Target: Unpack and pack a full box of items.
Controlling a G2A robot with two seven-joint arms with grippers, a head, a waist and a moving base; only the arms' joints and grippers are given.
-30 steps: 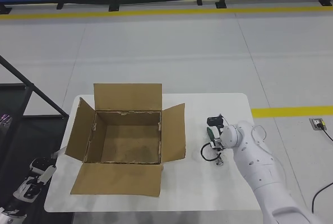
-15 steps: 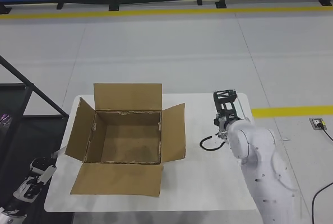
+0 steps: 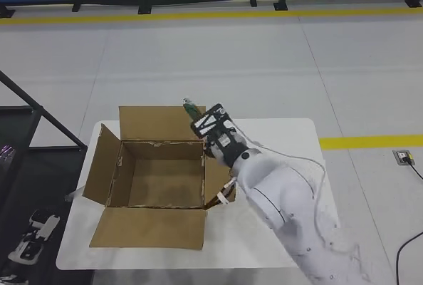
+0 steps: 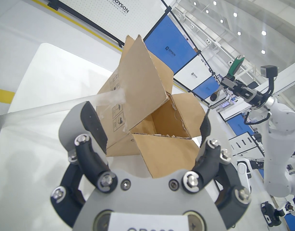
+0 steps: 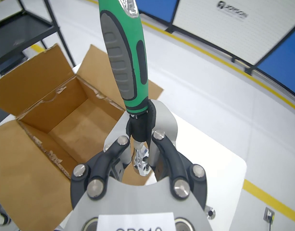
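In the top view, an open brown cardboard box (image 3: pixel 162 122) stands on the white surface (image 3: pixel 283 142) with all four flaps folded outward, and its inside shows plain cardboard floor and walls. The right pincer (image 3: pixel 206 122) hangs over the box's far right corner, clamped on a ratchet tool with a green and grey rubber handle (image 3: pixel 191 109). The handle's green tip is seen over the end of the far flap. In the left wrist view, the left pincer (image 4: pixel 149 126) is spread wide, its black fingers (image 4: pixel 93 123) well apart and holding nothing. The cardboard box (image 4: pixel 137 80) appears between them farther off, seen from a corner, with torn edges along its inner rim. A strip of clear tape (image 4: pixel 65 108) trails from one of the box's side walls. Beyond the box, the right pincer (image 4: pixel 230 81) holds the ratchet tool (image 4: pixel 236 66) raised in the air, handle upward. In the right wrist view, the right pincer (image 5: pixel 141 126) is closed narrowly on the ratchet tool (image 5: pixel 123 56) at its black neck just below the handle. The tool's metal head shows between the finger links. The cardboard box (image 5: pixel 29 90) lies below, its floor in plain sight, on the white surface (image 5: pixel 210 150).
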